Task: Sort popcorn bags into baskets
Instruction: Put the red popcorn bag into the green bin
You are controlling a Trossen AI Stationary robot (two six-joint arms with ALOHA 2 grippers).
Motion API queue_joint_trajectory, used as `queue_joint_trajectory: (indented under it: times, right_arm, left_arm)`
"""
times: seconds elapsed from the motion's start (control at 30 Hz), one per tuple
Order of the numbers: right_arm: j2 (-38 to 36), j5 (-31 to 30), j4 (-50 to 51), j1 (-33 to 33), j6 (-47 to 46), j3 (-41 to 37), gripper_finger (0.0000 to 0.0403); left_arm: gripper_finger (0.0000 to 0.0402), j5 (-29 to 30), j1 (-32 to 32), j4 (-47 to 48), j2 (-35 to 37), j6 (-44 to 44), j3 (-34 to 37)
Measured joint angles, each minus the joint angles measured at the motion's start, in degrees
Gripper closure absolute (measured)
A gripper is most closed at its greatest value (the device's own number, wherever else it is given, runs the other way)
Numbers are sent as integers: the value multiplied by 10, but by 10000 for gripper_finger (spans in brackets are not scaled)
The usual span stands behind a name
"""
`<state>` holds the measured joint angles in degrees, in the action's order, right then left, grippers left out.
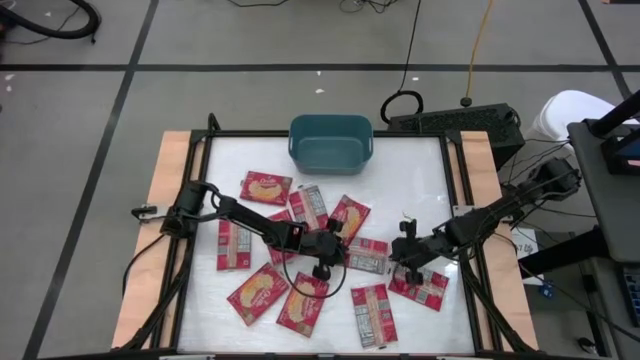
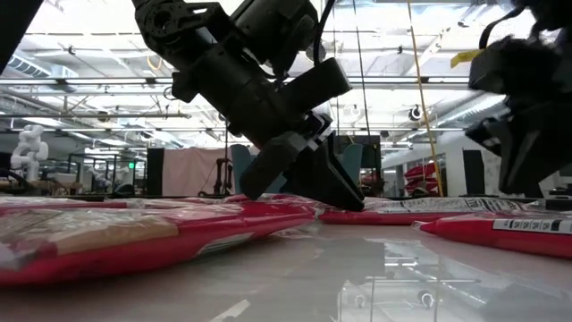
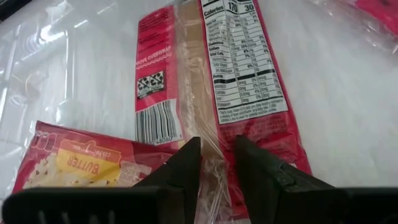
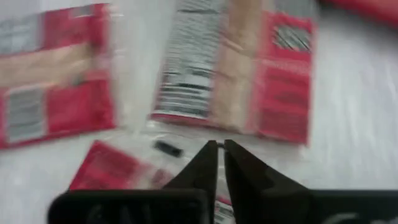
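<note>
Several red popcorn bags lie flat on the white table. The teal basket [image 1: 330, 143] stands at the far edge, with no bag showing in it. My left gripper [image 1: 325, 252] is at the table's middle, low on a bag [image 3: 236, 74] that lies grey-white nutrition panel up; this gripper also shows in its wrist view [image 3: 217, 155]. A bag with a yellow picture [image 3: 81, 165] lies beside it. My right gripper [image 1: 405, 260] is shut and empty, just above the bags right of the middle; it also shows in its wrist view [image 4: 221, 149]. My left gripper has the crinkled clear wrap along the bag's middle seam [image 3: 214, 134] between its two fingers, near the bag's near end. The fingers slant down from the table's left and lie along the bag. The bag lies flat on the table.
Loose bags surround both grippers: at the left [image 1: 235, 245], at the near side [image 1: 258, 293] [image 1: 370, 312], and under the right gripper [image 1: 422, 285]. Wooden side rails and a black frame edge the table. Cables and gear lie on the floor beyond it.
</note>
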<state>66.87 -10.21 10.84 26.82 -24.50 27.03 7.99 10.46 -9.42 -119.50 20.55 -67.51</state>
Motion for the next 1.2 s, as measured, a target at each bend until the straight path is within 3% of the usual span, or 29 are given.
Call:
queue_joint_trajectory:
  times: [0.37,0.53,0.7,0.93,1.2]
  right_arm:
    - [59,-93,-6,24,276,0,202]
    - [117,-116,-87,17,367,1,164]
    - [151,-136,-177,14,434,0,186]
    - [138,-133,-218,14,463,-1,271]
    - [107,-139,-235,13,411,-1,354]
  left_arm:
    - [309,11,-2,12,0,13,0]
    - [309,12,-2,13,0,18,1]
    - [309,14,-3,15,0,18,1]
    - [309,16,-2,15,7,8,2]
    - [309,15,13,89,138,-16,2]
